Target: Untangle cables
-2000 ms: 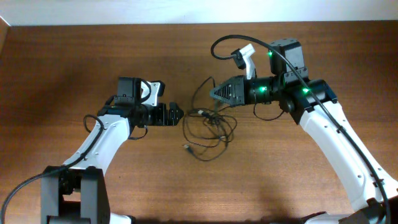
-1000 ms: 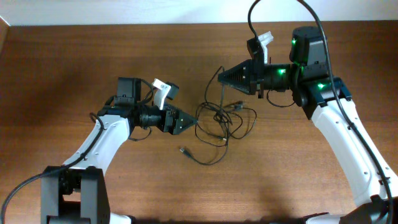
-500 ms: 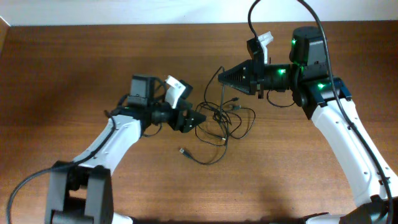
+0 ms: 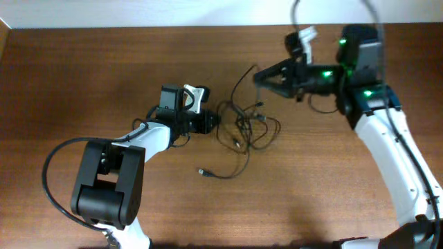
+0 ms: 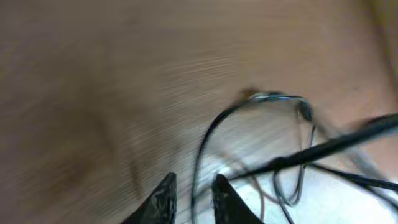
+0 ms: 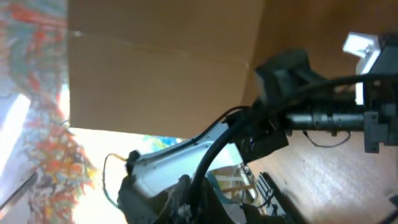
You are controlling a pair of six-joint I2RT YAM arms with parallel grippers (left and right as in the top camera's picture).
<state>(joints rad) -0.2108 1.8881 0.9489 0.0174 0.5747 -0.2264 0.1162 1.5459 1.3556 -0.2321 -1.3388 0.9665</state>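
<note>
**Left pincer (image 4: pixel 213 122) at the cables (image 4: pixel 246 128), right pincer (image 4: pixel 257 76) clamped on one**

Overhead: cables sprawl mid-tabletop (image 4: pixel 83 76), left pincer at their left edge. Left wrist: tips almost together round a strand (image 5: pixel 261 98), can't tell if it's pinched. Right wrist: blurry, dark strand (image 6: pixel 217 146) runs from its tips.

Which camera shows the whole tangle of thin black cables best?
The overhead view. It shows the cables whole, sprawled in loops on the table. The left wrist view shows only a blurry loop of them up close. The right wrist view shows at most one dark strand, not the tangle.
</note>
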